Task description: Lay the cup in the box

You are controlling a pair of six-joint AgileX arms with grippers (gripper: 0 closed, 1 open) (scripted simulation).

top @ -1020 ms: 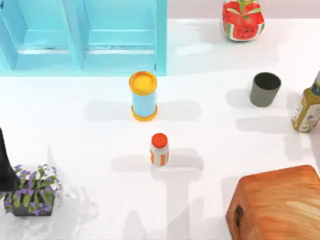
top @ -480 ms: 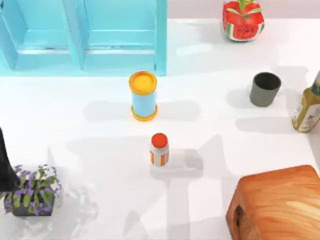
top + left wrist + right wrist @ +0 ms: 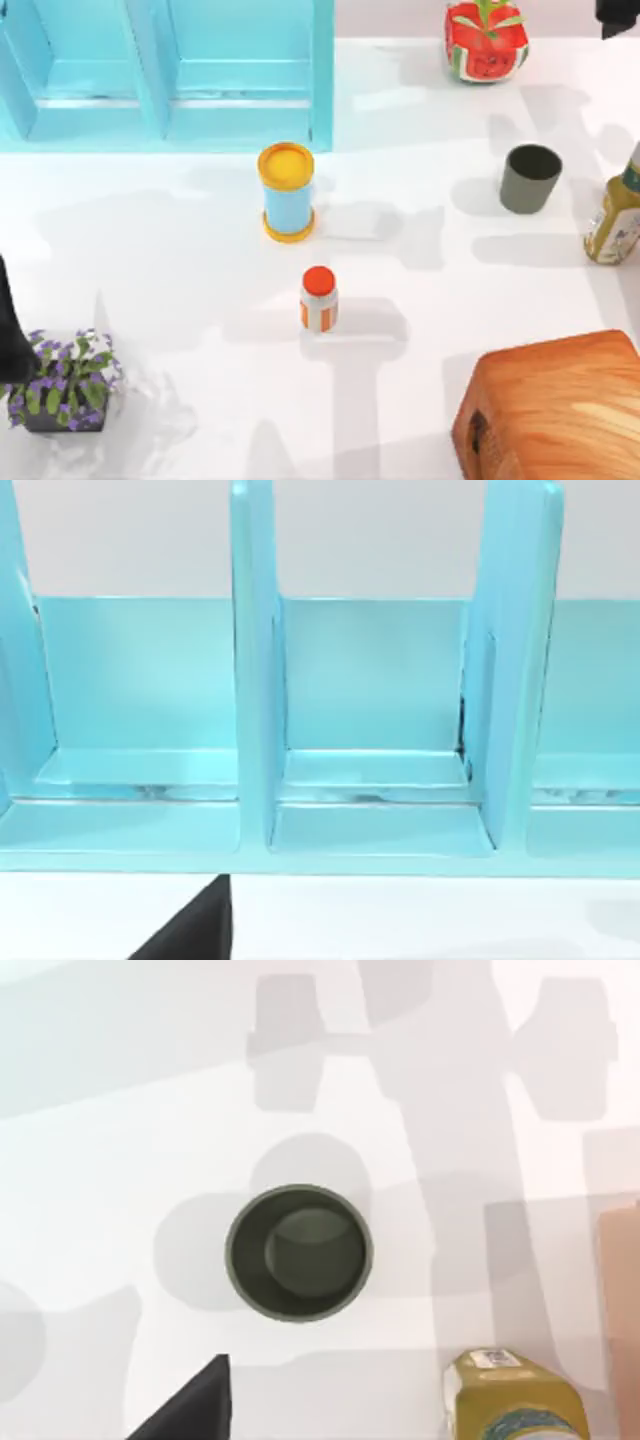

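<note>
Cut off by top view edges: light blue box (image 3: 165, 75) at top and left; wooden block (image 3: 555, 410) at bottom right; bottle (image 3: 615, 215) at right; watermelon planter (image 3: 485, 40) at top.

Right wrist view: bottle (image 3: 515, 1400) cropped at the frame edge.

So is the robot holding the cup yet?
No, nothing is held. The cup stands upright and alone on the table, and the right wrist view looks down into it from above.
</note>
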